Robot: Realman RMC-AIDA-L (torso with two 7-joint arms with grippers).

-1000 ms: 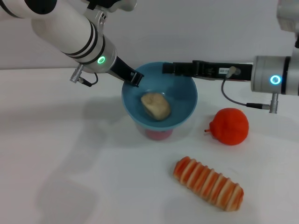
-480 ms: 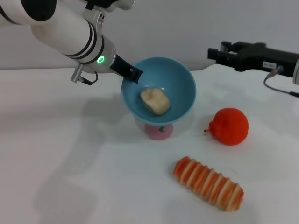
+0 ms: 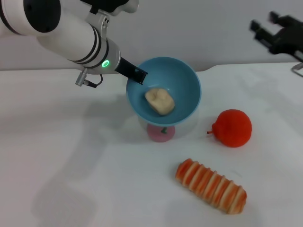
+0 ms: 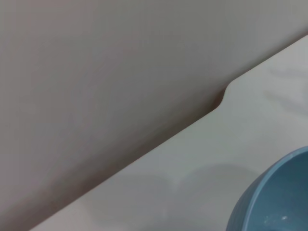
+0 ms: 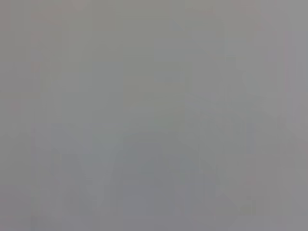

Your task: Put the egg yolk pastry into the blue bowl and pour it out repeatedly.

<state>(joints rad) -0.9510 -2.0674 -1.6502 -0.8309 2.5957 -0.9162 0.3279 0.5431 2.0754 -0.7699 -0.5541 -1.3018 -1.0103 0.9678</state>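
With the blue bowl [image 3: 182,78] lifted off the bench [image 3: 71,165] and tipped toward the camera, I judge I'm at the start of a pour: loading looks done, emptying not yet.

Largest to smallest:

- Bench: flat, matte white, filling the lower frame of the head view; a notched edge shows in the left wrist view.
- Left arm: thick white cylinder with black bands and a green ring light, coming in from upper left. My left hand [image 3: 137,75] is clamped on the bowl's rim at its left side; only a dark finger tip shows over the lip.
- Blue bowl: smooth light-blue plastic, round and deep, centre of frame.
- Striped bread [image 3: 211,186]: long ridged loaf, orange and cream, lower right, lying flat.
- Orange fruit [image 3: 233,127]: rounded, matte, small stem, right of the bowl.
- Right hand [image 3: 279,33]: upper right corner, well apart from everything, fingers partly open and holding nothing.
- Pink bun [image 3: 161,132]: more than half shows beneath the bowl, with a green mark.
- Egg yolk pastry [image 3: 159,101]: small pale tan lump, matte, slightly lumpy, resting on the bowl's inner wall.

Next move, as I read it: roll the wrist further so the pastry slides over the near lip, ideally clear of the bun below. Smooth plastic should release it readily.
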